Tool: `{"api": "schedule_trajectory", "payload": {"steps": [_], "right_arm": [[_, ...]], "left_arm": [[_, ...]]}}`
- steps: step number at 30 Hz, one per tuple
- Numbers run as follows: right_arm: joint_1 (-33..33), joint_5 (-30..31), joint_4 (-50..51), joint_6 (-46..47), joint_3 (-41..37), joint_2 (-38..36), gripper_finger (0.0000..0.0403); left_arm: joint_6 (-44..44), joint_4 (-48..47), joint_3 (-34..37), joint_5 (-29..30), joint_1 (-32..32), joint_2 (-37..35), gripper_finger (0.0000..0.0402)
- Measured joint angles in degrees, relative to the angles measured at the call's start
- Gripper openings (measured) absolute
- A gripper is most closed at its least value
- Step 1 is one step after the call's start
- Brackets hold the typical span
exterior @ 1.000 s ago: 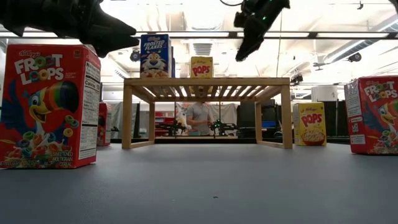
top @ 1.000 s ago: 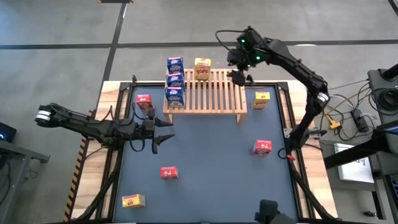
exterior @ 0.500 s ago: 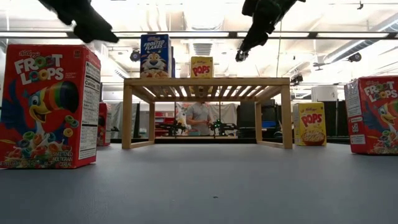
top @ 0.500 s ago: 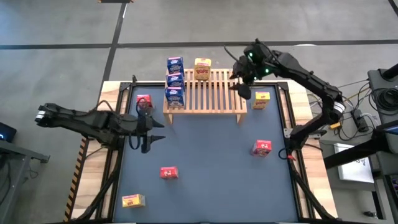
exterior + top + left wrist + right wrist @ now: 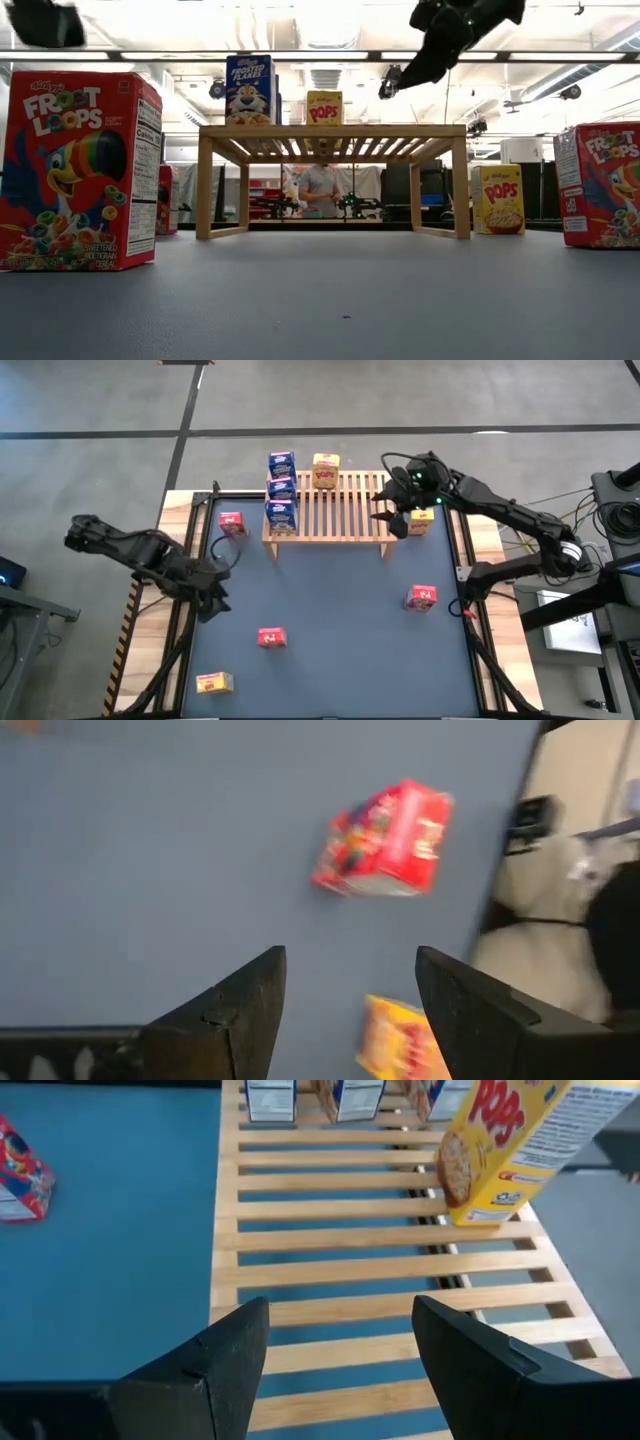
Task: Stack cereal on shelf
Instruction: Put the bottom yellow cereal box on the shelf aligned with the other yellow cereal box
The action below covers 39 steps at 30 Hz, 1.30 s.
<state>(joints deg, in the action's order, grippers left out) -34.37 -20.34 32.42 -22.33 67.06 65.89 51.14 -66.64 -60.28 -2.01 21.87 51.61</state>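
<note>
Four boxes are sitting on my shelf [image 5: 330,510]: three blue cereal boxes [image 5: 281,491] in a line along its left end and one yellow box [image 5: 325,469] at the back edge just beside them. I am holding my right gripper [image 5: 393,521] over the shelf's right end, fingers parted with nothing between them (slats showing through the gap in the wrist view), close to a second yellow box [image 5: 421,520] standing on the table just off that end. I am hanging my left gripper [image 5: 214,603] over the table's left side, fingers apart and empty. Red boxes are standing at left of the shelf [image 5: 231,523], front centre [image 5: 271,637] and right [image 5: 421,597]; a third yellow one [image 5: 214,682] is at the front left.
</note>
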Motion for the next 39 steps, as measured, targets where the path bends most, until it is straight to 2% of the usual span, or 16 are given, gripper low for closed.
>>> {"api": "schedule_trajectory", "payload": {"steps": [2,6,10,15,20,22,30,35,39], "right_arm": [[0.02,-0.02,-2.61,-0.01,-1.91,-1.15,0.0238],[0.00,-0.02,-6.74,-0.02,-4.71,-2.77,0.0237],[0.00,-0.06,-7.87,0.05,-5.67,-3.69,0.0235],[0.07,-1.04,-7.89,1.33,-5.87,-4.54,0.0233],[0.77,-1.22,-8.56,1.36,-5.88,-4.66,0.0233],[1.21,-1.27,-9.40,1.36,-6.09,-4.66,0.0233],[3.27,-1.29,-9.34,2.97,-6.85,-4.64,0.0233],[5.14,-1.33,-10.32,3.14,-7.05,-4.64,0.0233],[6.64,-1.31,-11.25,3.60,-6.99,-4.64,0.0233]], "left_arm": [[4.33,-0.95,-3.74,1.08,3.36,1.41,0.0207],[8.20,-2.14,-10.04,8.69,12.33,5.90,0.0205],[12.71,-2.86,-12.97,13.48,19.51,11.95,0.0205],[19.01,-2.98,-14.61,10.40,24.77,19.93,0.0205],[26.40,-6.34,-18.09,-1.15,25.19,25.88,0.0205],[28.42,-6.87,-20.14,-3.23,26.15,27.76,0.0205],[28.54,-8.31,-27.32,0.60,32.48,37.32,0.0205],[32.61,-8.41,-27.79,0.41,34.69,42.07,0.0208],[34.05,-6.94,-27.79,0.63,35.10,43.44,0.0227]]}}
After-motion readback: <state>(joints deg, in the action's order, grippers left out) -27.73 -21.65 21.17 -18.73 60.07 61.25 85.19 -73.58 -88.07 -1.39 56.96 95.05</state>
